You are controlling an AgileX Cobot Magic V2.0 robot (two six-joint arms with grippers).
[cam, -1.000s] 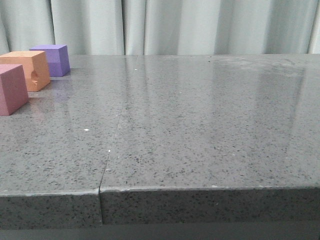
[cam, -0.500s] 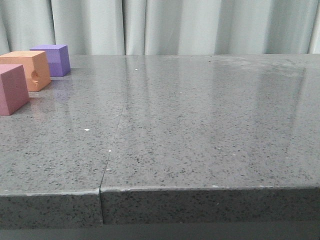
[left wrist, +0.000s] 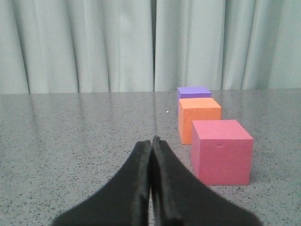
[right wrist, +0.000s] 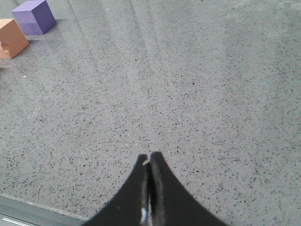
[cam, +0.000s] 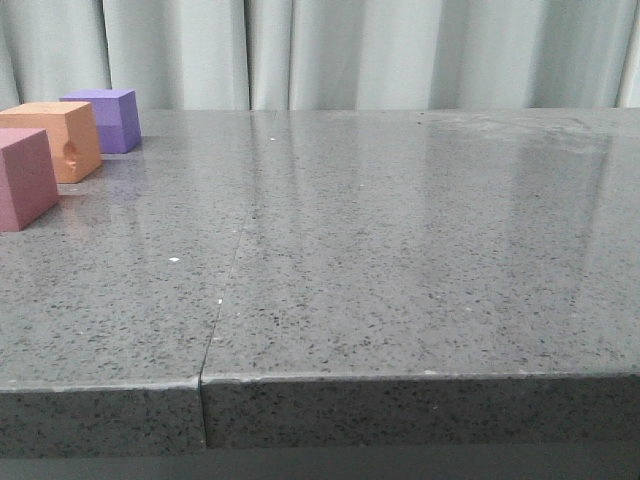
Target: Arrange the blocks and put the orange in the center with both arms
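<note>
Three foam cubes stand in a row at the far left of the table in the front view: the pink-red cube [cam: 24, 178] nearest, the orange cube [cam: 55, 140] with a dent on its side behind it, the purple cube [cam: 106, 119] farthest. Neither gripper shows in the front view. In the left wrist view the left gripper [left wrist: 151, 140] is shut and empty, low over the table, just short of and beside the pink-red cube [left wrist: 221, 151]; the orange cube [left wrist: 198, 117] and purple cube [left wrist: 193, 92] line up behind. The right gripper [right wrist: 149, 156] is shut and empty above bare table, far from the orange cube [right wrist: 11, 37] and purple cube [right wrist: 34, 16].
The grey speckled tabletop [cam: 400, 250] has a seam [cam: 225, 290] running from front to back and a front edge [cam: 400, 378] near the camera. Pale curtains [cam: 350, 50] hang behind the table. The table's near edge shows below the right gripper [right wrist: 28, 207].
</note>
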